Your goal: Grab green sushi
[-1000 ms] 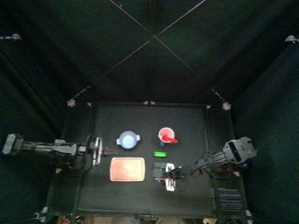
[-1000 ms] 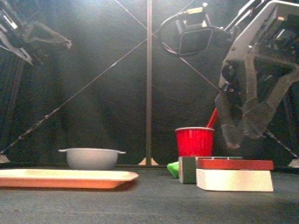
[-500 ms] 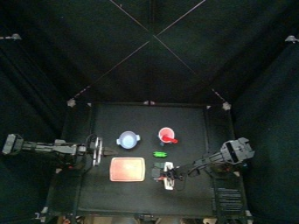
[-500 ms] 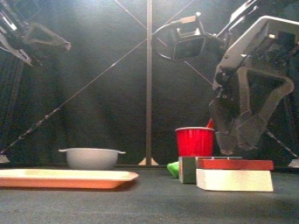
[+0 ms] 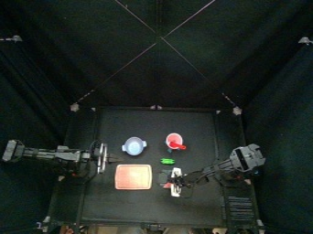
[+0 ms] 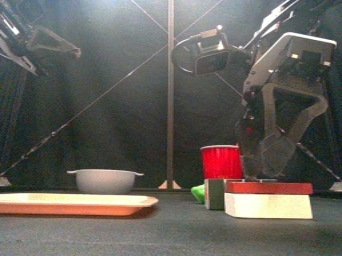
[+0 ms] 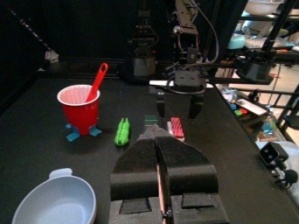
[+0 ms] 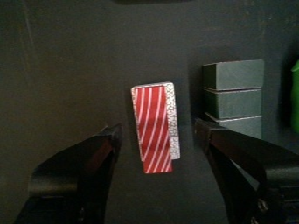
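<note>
The green sushi [image 8: 232, 87] is a small dark green block lying next to a red-topped block [image 8: 153, 128]. It also shows in the front view [image 6: 215, 192], the left wrist view [image 7: 152, 123] and the top view [image 5: 171, 172]. My right gripper [image 8: 163, 166] is open and hangs just above the red-topped block [image 6: 267, 188], its jaws on either side of it; the green sushi lies outside one jaw. In the top view the right gripper [image 5: 181, 186] is at the table's front middle. My left gripper [image 7: 158, 166] is shut and empty, resting at the table's left [image 5: 88, 159].
A red cup [image 5: 175, 141] with a spoon and a blue bowl [image 5: 134, 144] stand behind. A pink square plate [image 5: 132, 176] lies front left. A bright green pod [image 7: 122, 129] lies between the cup and the green sushi.
My right gripper has come lower and a little to the left, closer over the red-topped block. The left arm has not moved.
</note>
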`<move>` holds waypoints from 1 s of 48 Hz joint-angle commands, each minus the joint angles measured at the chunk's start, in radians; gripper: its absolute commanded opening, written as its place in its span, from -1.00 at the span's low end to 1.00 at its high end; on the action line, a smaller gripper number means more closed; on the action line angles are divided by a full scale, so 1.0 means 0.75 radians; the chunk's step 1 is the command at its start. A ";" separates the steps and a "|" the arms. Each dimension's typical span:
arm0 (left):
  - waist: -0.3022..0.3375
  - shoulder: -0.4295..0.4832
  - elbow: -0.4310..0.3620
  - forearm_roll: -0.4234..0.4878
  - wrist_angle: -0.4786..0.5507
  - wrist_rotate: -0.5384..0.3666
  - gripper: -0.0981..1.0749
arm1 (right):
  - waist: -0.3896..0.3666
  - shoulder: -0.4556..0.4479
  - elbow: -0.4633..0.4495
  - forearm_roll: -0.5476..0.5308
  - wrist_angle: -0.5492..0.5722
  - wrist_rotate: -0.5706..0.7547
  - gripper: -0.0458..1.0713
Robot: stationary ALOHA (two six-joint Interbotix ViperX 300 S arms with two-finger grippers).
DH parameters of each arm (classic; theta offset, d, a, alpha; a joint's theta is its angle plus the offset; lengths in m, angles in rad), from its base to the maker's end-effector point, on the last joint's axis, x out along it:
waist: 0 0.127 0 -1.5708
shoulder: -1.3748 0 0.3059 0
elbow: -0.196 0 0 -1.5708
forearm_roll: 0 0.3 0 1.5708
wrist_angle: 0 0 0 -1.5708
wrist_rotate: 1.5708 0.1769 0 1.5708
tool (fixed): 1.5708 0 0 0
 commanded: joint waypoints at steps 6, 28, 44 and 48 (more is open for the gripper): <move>0.002 0.008 -0.016 0.002 -0.006 0.002 -0.86 | 0.004 0.012 -0.027 -0.004 -0.010 0.002 0.82; 0.002 0.008 -0.016 0.004 -0.004 0.002 -0.86 | 0.004 0.096 -0.053 -0.002 -0.022 0.002 0.60; 0.002 0.008 -0.014 0.002 -0.006 0.002 -0.86 | 0.002 0.102 -0.057 -0.002 -0.053 0.002 0.30; 0.002 0.008 -0.014 0.002 -0.006 0.002 -0.86 | 0.002 0.090 -0.065 -0.004 -0.051 0.000 0.30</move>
